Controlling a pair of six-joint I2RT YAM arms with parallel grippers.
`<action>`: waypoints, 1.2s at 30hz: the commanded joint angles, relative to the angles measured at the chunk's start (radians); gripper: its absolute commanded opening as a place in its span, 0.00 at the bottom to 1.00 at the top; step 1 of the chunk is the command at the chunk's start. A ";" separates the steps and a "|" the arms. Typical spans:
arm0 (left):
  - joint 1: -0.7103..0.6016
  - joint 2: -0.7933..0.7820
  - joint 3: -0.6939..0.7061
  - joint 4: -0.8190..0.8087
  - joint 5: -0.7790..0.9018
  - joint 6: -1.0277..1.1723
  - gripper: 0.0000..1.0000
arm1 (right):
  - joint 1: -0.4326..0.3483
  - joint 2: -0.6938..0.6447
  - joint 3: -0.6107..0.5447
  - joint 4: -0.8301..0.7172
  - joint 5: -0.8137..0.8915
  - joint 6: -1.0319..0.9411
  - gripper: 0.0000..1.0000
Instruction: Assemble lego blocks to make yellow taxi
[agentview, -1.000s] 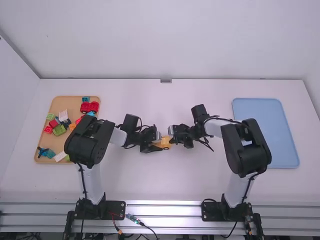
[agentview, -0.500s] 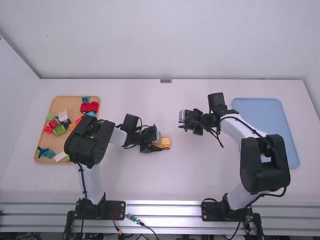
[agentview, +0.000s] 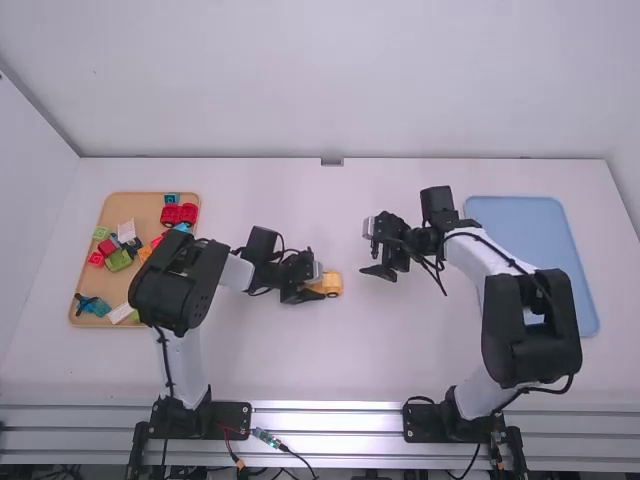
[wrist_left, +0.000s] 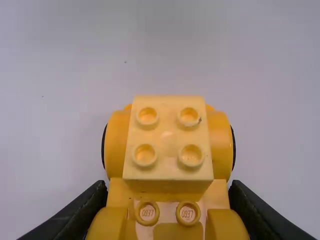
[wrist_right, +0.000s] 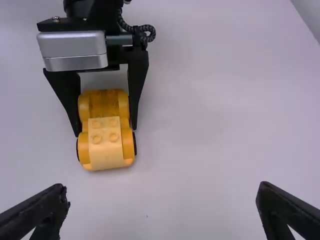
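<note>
1. At centre table, you have the left gripper (agentview: 317, 285) pinching the sides of an orange-yellow plastic toy car (agentview: 334, 285) with wheels.
2. You have a pale yellow four-stud block (wrist_left: 168, 137) seated on the car.
3. Between one and two o'clock of the car, your right gripper (agentview: 366, 249) is spread and empty, apart from it.
4. Farther out, note a tan tray (agentview: 130, 203) of mixed blocks at nine o'clock and a blue rectangular tray (agentview: 545, 240) at three.
</note>
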 joint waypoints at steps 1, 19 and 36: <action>-0.007 0.017 0.000 -0.012 -0.072 0.013 0.71 | 0.003 -0.009 0.008 -0.005 -0.010 0.007 0.99; 0.042 -0.219 0.018 -0.362 -0.243 0.068 0.99 | 0.003 -0.009 0.008 0.004 -0.006 0.007 0.99; 0.135 -0.454 0.106 -0.562 -1.164 -0.378 0.99 | 0.003 -0.009 0.008 0.064 -0.006 0.006 0.99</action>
